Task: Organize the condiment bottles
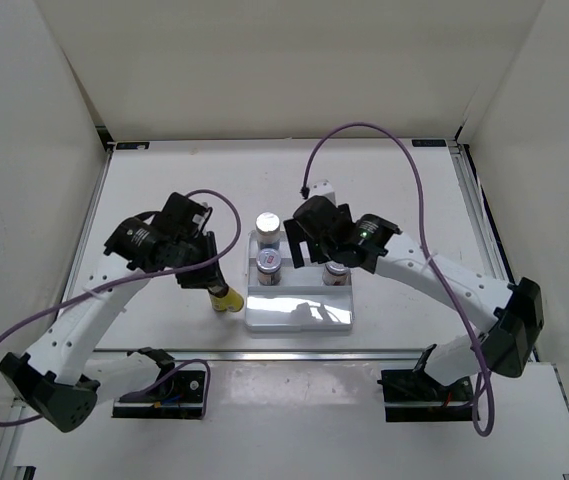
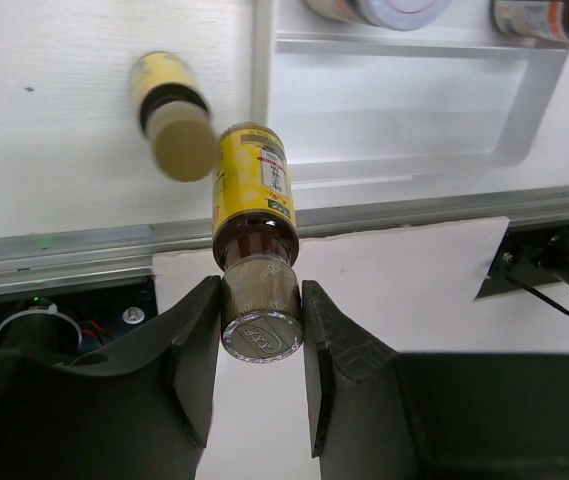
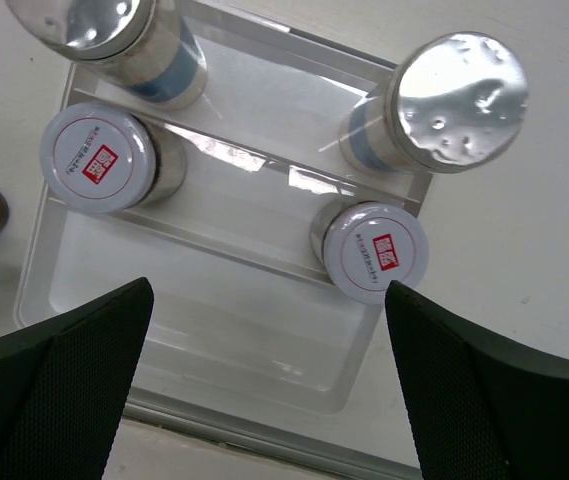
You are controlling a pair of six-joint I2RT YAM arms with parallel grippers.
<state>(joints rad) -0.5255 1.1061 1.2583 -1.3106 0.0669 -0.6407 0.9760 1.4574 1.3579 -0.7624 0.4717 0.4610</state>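
Left gripper (image 2: 261,325) fingers are clamped on the dark cap of one yellow bottle (image 2: 252,185), just left of the tray (image 3: 204,320), with the second yellow bottle (image 2: 172,118) close by. Right gripper (image 3: 264,400) fingers are spread wide, holding nothing, above the tray. Two tall jars (image 3: 459,85) occupy its rear step, two short jars (image 3: 97,155) the middle step

White stepped tray (image 1: 299,318) on a white table (image 1: 164,190).
The tray sits mid-table, its glossy front step nearest a metal rail (image 1: 294,352) that runs along the table's near edge. Plain white walls (image 1: 264,70) enclose the table at the back and both sides.
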